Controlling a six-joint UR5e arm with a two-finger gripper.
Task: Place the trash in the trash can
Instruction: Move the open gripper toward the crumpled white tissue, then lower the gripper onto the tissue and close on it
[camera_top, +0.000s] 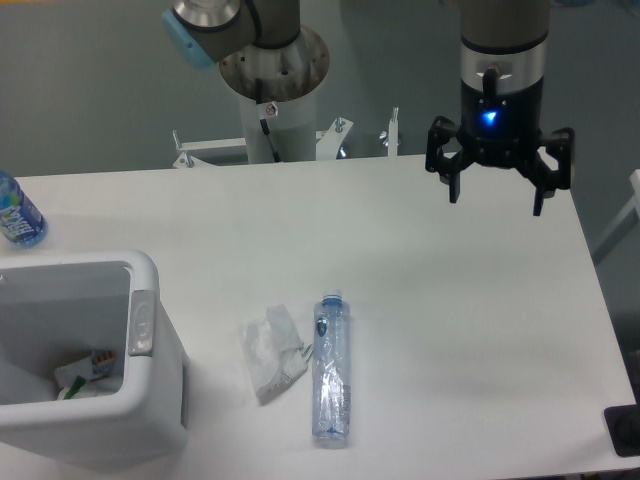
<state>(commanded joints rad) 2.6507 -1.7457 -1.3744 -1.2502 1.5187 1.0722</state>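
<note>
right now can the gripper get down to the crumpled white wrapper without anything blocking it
Probably yes. The gripper hangs open above the table's far right, and the crumpled translucent-white plastic wrapper lies uncovered on the white table. Only the clear crinkled plastic bottle beside it crowds one side.

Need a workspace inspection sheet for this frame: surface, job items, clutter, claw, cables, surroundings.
Surface: white table, no spills seen.
Job's things: crumpled wrapper and clear bottle lie side by side on the table, outside the white bin at front left; bin already holds some scraps.
Clutter: blue-label bottle at the left edge.
Claw: claw open, empty, raised over the far right.
Cables: thin wire on arm base.
Surroundings: grey wall.
</note>
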